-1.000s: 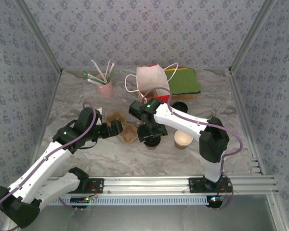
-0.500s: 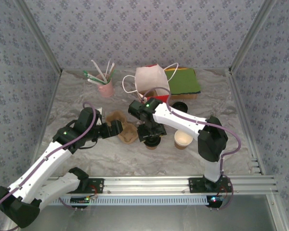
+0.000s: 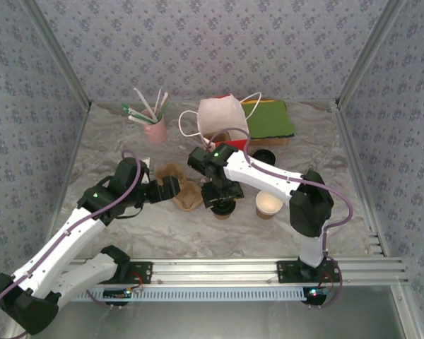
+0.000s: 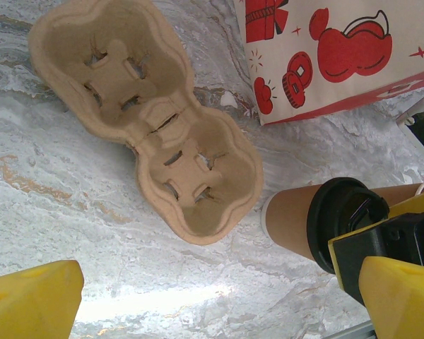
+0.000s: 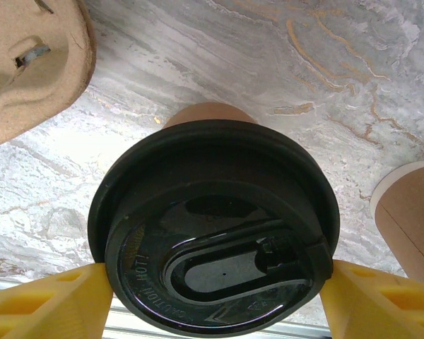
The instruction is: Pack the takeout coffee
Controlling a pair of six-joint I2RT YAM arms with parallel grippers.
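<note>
Right gripper (image 5: 215, 277): the fingers flank the black lid of the takeout coffee (image 5: 212, 212), and the pads face its rim on both sides. You have not clamped it yet; the jaws are still open at a fairly wide span.

The cup stands upright on the table (image 5: 268, 63), long axis vertical, directly below this claw.

The pulp carrier (image 4: 148, 120) lies just beside the cup, toward the left arm. Your move turns on that short sideways shift and a straight drop into the nearer well.

Left gripper (image 4: 219, 304): jaws wide, holding nothing, hovering near the carrier. The right arm is the one on the cup.

The cup is not lifted. The lidless cup (image 5: 410, 212) is cut off at the frame edge, close on the right.
</note>
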